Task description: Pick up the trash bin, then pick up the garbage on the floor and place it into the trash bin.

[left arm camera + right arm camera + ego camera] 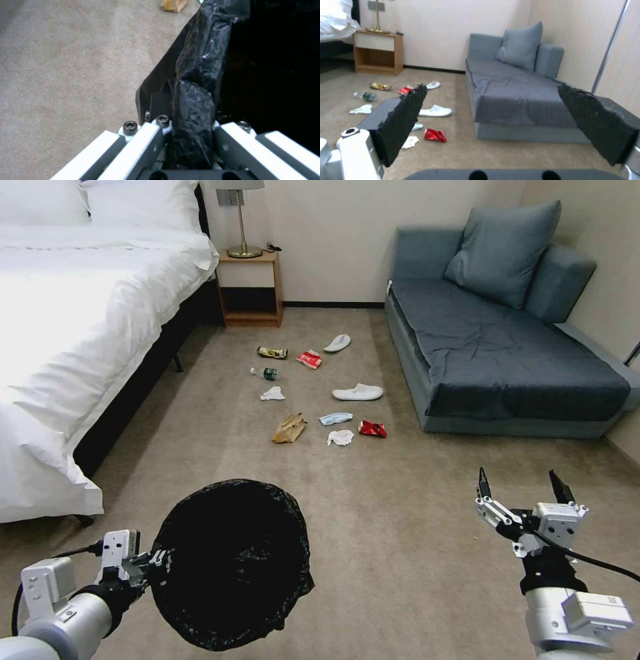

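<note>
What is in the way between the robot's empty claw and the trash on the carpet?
Nothing visible. The right gripper hangs open above bare floor, and the closest garbage, a red can and a white tissue, lies ahead on open carpet. The left gripper holds the trash bin off to the side.

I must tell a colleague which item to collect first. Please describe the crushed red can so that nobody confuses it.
Start at the grey sofa. On the carpet near its front corner lies the crushed red can, beside a white tissue. It is shiny red, unlike the red wrapper, which lies farther away.
</note>
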